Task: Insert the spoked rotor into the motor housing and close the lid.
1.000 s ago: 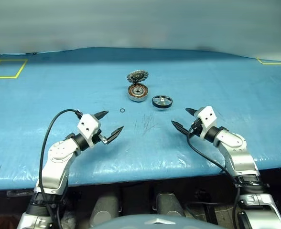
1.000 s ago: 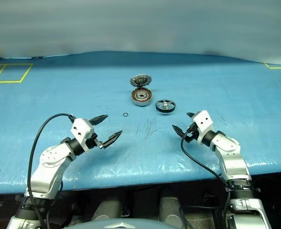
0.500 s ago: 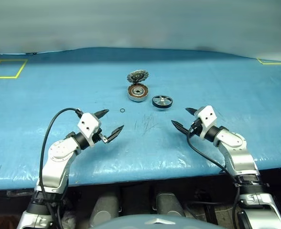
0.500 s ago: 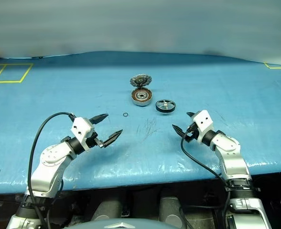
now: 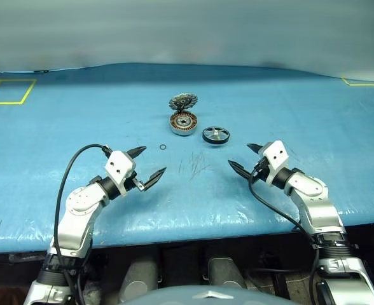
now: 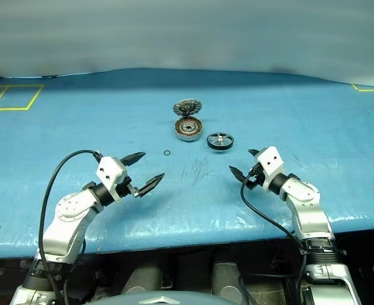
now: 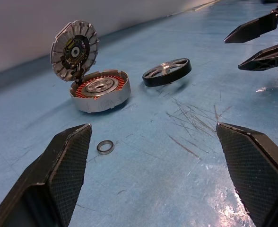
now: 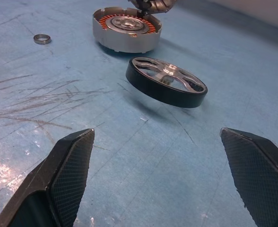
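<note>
The motor housing [image 5: 183, 124] sits on the blue table near its middle, its copper windings showing. Its lid [image 5: 182, 101] stands up open behind it, dark segmented face toward me. Just right of the housing lies the spoked rotor [image 5: 216, 135], black rim and silver spokes, tilted on the table. My left gripper [image 5: 146, 162] hovers open, nearer me and to the left, empty. On the right, my right gripper [image 5: 244, 159] is open too, short of the rotor [image 8: 166, 86], with nothing between its fingers.
A small ring [image 5: 163, 147] lies on the table between the left gripper and the housing. Scratch marks [image 5: 193, 166] cross the blue surface between the grippers. Yellow tape squares [image 5: 9, 92] mark the far left and far right corners. The table's front edge runs just below both arms.
</note>
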